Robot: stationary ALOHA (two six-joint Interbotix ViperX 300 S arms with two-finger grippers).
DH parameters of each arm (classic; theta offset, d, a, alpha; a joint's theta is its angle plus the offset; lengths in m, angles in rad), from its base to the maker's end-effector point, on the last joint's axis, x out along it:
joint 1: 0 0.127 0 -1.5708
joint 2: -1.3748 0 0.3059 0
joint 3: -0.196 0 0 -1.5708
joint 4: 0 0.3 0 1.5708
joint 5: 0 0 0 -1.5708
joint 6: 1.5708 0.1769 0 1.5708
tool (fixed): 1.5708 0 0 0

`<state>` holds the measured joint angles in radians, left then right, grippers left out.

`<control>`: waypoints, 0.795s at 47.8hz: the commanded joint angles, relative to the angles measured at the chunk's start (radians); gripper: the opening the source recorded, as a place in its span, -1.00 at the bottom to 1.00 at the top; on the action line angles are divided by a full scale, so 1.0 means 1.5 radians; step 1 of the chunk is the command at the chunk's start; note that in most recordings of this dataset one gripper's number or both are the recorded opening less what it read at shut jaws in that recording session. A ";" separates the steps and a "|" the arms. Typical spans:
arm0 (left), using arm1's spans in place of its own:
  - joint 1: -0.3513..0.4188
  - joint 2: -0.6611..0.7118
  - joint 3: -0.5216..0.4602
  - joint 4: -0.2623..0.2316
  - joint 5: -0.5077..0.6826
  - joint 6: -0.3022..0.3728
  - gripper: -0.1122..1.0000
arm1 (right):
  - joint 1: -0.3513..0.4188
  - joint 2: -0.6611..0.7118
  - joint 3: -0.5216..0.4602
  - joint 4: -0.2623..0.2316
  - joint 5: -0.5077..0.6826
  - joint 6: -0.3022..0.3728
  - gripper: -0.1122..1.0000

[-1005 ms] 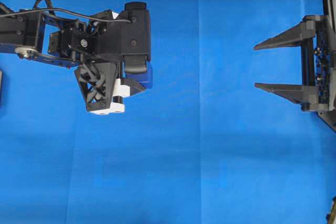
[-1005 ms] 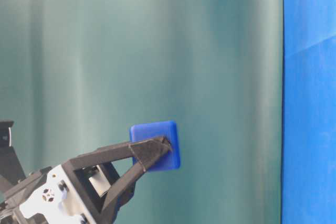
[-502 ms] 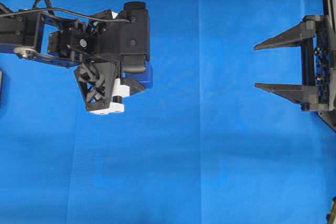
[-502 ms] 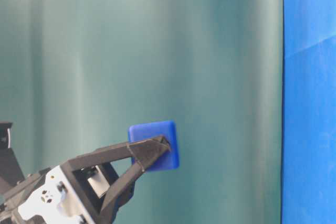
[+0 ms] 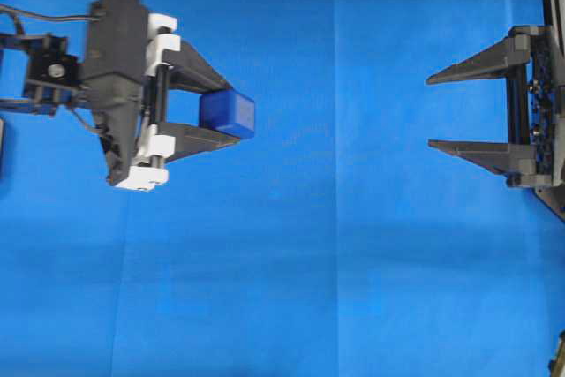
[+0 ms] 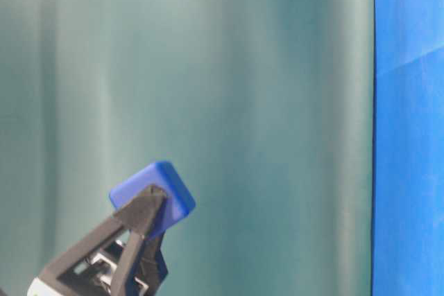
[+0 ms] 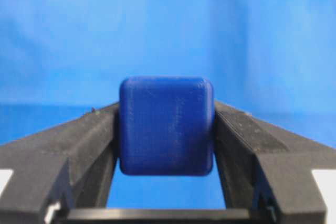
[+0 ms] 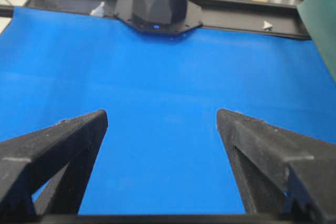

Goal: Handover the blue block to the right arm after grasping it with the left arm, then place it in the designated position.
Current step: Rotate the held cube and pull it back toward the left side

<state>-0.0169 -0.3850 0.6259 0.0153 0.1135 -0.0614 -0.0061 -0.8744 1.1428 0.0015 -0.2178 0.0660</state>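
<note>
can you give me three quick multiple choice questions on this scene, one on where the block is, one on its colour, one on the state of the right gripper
1. Where is the block?
A. lying on the cloth
B. between the left gripper's fingers
C. between the right gripper's fingers

2. What colour is the block?
A. red
B. dark blue
C. yellow

3. How is the right gripper?
A. open and empty
B. shut on the block
C. shut on nothing

Answers:
1 B: the block sits pinched between the two black fingers of the left gripper.
2 B: it is darker blue than the cloth.
3 A: the right gripper has its fingers spread wide with only cloth between them.
</note>
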 commanded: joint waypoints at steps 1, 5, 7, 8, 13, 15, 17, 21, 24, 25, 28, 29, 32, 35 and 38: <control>0.006 -0.030 0.032 0.001 -0.090 0.000 0.04 | 0.002 0.003 -0.021 0.001 -0.007 0.001 0.96; 0.008 -0.039 0.061 0.001 -0.154 0.001 0.04 | 0.001 0.003 -0.021 0.001 -0.007 0.001 0.96; 0.008 -0.042 0.072 0.000 -0.177 0.001 0.04 | 0.001 0.003 -0.021 0.000 -0.007 0.001 0.96; 0.007 -0.043 0.078 0.001 -0.186 0.001 0.04 | 0.001 0.003 -0.022 0.001 -0.007 0.001 0.96; 0.007 -0.045 0.091 -0.001 -0.206 0.000 0.04 | 0.001 0.002 -0.022 0.000 -0.007 0.001 0.96; 0.007 -0.045 0.092 -0.001 -0.207 0.000 0.04 | 0.001 0.003 -0.022 0.001 -0.007 0.001 0.96; 0.007 -0.045 0.092 -0.001 -0.206 -0.001 0.04 | 0.001 0.003 -0.022 0.000 -0.007 0.001 0.96; 0.007 -0.045 0.091 -0.001 -0.206 -0.001 0.04 | 0.002 0.003 -0.022 0.000 -0.007 0.001 0.96; 0.007 -0.045 0.091 -0.001 -0.207 -0.001 0.04 | 0.001 0.003 -0.025 0.000 -0.007 0.001 0.96; 0.007 -0.045 0.091 -0.001 -0.206 -0.001 0.04 | 0.001 0.003 -0.025 0.000 -0.007 0.001 0.96; 0.007 -0.045 0.091 -0.001 -0.206 -0.001 0.04 | 0.001 0.003 -0.026 0.000 -0.007 0.000 0.96; 0.007 -0.045 0.091 -0.001 -0.206 -0.001 0.04 | 0.002 0.002 -0.027 0.000 -0.007 0.000 0.96; 0.008 -0.045 0.091 -0.001 -0.206 -0.001 0.04 | 0.002 0.004 -0.030 -0.006 -0.005 -0.008 0.96; 0.008 -0.045 0.092 -0.001 -0.206 -0.001 0.04 | 0.005 0.006 -0.041 -0.028 -0.003 -0.016 0.96; 0.009 -0.046 0.092 -0.001 -0.206 -0.001 0.04 | 0.009 0.007 -0.057 -0.070 0.009 -0.029 0.96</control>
<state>-0.0077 -0.4372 0.7762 0.0138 -0.1856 -0.0614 -0.0015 -0.8682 1.1091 -0.0430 -0.2148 0.0399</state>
